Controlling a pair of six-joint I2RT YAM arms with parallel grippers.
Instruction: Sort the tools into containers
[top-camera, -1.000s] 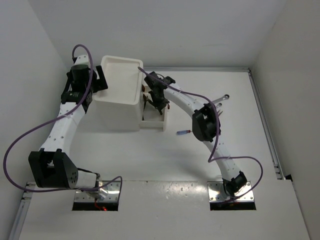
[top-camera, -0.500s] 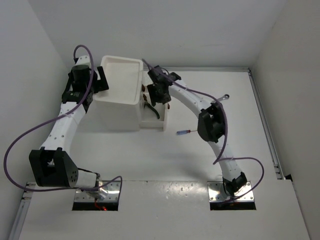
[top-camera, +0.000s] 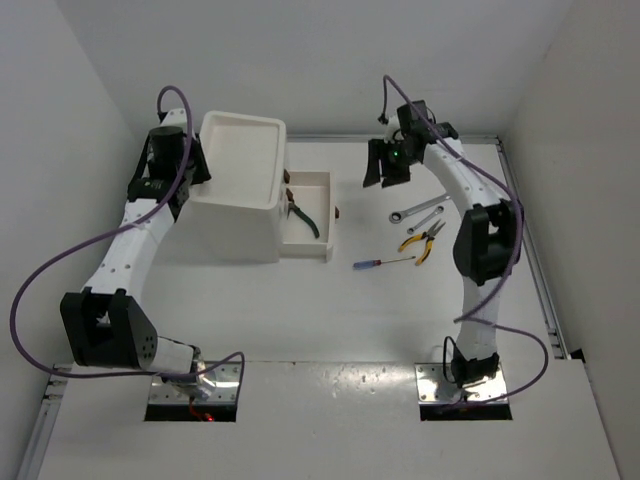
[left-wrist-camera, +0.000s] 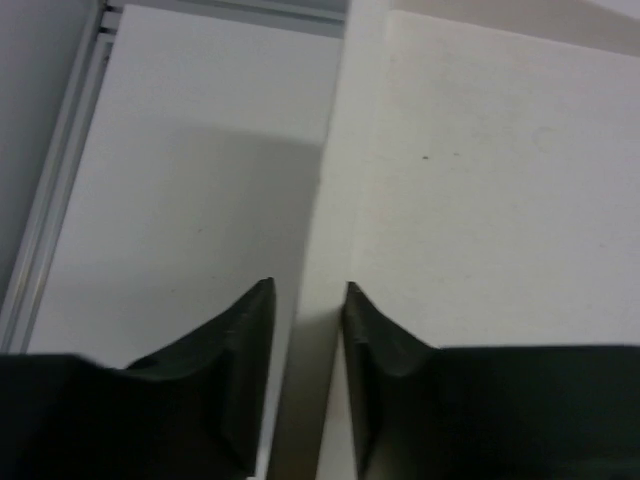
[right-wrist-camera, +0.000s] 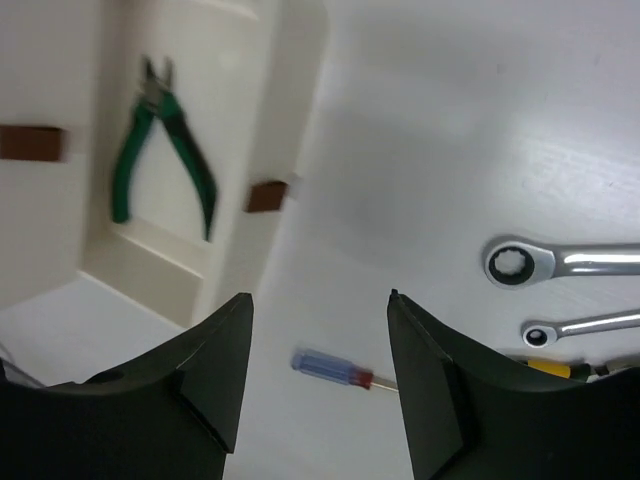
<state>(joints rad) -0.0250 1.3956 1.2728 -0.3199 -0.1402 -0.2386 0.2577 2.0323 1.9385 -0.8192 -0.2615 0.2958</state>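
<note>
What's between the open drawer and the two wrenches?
Only bare table, as the top external view shows. The open drawer and wrenches have nothing between them; the screwdriver lies nearer the arm bases, off that line.

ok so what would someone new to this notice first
The white cabinet at the far left stands out, one drawer pulled open with green-handled pliers lying inside. To its right, two wrenches, yellow pliers and a screwdriver lie on the table, with the right gripper open and empty nearby.
</note>
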